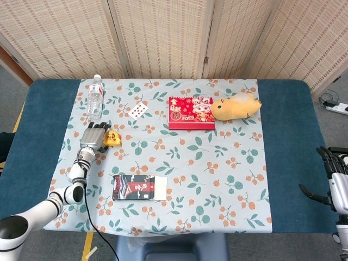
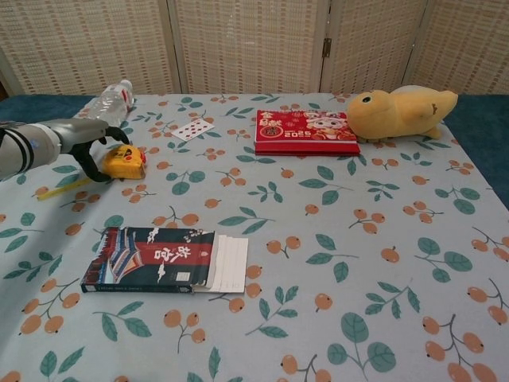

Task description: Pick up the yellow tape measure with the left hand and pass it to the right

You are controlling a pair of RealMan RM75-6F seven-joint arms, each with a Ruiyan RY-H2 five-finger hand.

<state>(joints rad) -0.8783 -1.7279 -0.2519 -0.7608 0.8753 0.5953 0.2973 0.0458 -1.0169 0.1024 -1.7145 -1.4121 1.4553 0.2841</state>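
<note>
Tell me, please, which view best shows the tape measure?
The chest view: the tape measure shows large from the side, the left hand reaching its near end. The head view shows it small from above, beside the hand's fingers.
</note>
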